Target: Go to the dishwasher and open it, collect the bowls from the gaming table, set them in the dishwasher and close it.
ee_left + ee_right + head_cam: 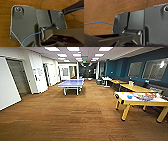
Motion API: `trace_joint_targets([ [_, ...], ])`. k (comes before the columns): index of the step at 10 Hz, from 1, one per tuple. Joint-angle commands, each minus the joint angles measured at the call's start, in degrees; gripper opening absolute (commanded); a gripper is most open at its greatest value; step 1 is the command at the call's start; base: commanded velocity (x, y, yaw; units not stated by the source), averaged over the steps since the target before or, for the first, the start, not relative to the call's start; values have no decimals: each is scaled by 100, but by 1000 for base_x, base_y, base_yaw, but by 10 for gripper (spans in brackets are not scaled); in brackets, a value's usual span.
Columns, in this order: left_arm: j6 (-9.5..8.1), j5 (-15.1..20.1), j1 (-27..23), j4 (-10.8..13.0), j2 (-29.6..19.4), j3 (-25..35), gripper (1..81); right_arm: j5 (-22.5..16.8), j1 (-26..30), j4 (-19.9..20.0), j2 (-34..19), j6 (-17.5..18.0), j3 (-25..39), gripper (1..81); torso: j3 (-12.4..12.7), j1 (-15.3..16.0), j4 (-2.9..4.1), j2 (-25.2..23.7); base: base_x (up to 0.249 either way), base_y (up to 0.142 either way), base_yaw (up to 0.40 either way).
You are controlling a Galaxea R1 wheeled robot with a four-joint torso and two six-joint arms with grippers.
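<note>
The gaming table point(140, 103), with a pale cream top and yellow legs, stands at the right on the brown floor, a short way ahead of me. A small blue bowl point(129, 96) sits on its near-left part, beside a flat multicoloured game board point(145, 97). Other bowls are too blurred to make out. The dishwasher is out of view. Both wrist views look past my own dark plates and a thin blue cable point(31, 37) down at the floor.
A blue table-tennis table point(71, 83) stands mid-room ahead. Plain yellow-wood tables point(136, 87) line the teal wall on the right. White walls and dark doorways point(17, 77) run along the left. Wide brown floor point(75, 114) lies between me and the tables.
</note>
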Motion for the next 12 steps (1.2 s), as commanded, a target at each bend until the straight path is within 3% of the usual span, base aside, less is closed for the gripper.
trace_joint_targets([
  [1,6,240,-211,29,-22,20,811,-149,217,-59,-9,20,51,811,0,0,0,0,209,0,0],
  [12,6,231,-211,3,-39,2,811,-149,217,-42,-26,28,51,811,-2,2,0,2,227,0,0],
])
